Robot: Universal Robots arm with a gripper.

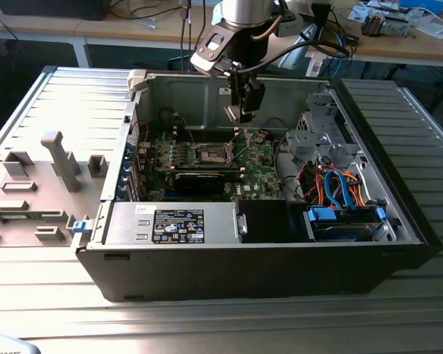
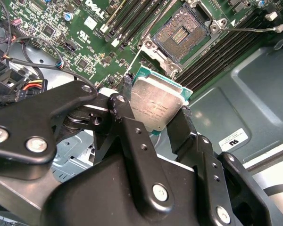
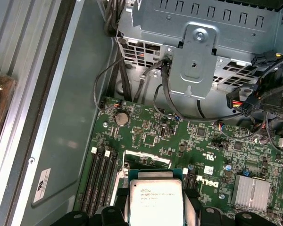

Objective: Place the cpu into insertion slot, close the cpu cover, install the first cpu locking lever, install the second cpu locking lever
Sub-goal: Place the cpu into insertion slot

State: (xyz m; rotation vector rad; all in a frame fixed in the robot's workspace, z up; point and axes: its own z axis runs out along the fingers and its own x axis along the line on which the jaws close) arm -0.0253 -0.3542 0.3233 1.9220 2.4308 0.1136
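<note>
Gripper (image 1: 242, 112) is closed on the cpu (image 2: 155, 103), one black finger (image 2: 127, 84) on each of two opposite edges. Pinching by the edges keeps the metal top and the contact side untouched. It also leaves the underside free to seat flat.

The cpu is in the air, tilted, metal lid up, inside the open computer case (image 1: 192, 96). It hangs above the green motherboard (image 3: 179, 136) and touches nothing but the fingers.

The socket (image 2: 184, 30) lies bare, its pin field showing inside the silver rim. In the second wrist view the cpu sits near the socket but off to one side, not over it. In the exterior view the gripper hangs high, just toward that view's right of the socket and well above it. So I judge step one as in progress: chip carried, not yet seated.

The cover is not down over the socket, which is why the pins show. I cannot tell exactly where it stands. A thin metal lever (image 2: 250, 29) lies loose across the memory slots (image 2: 226, 47), clear of the opening, so I judge it unlatched.

The case lies on its side with the panel off, so the arm reaches in from above.
</note>
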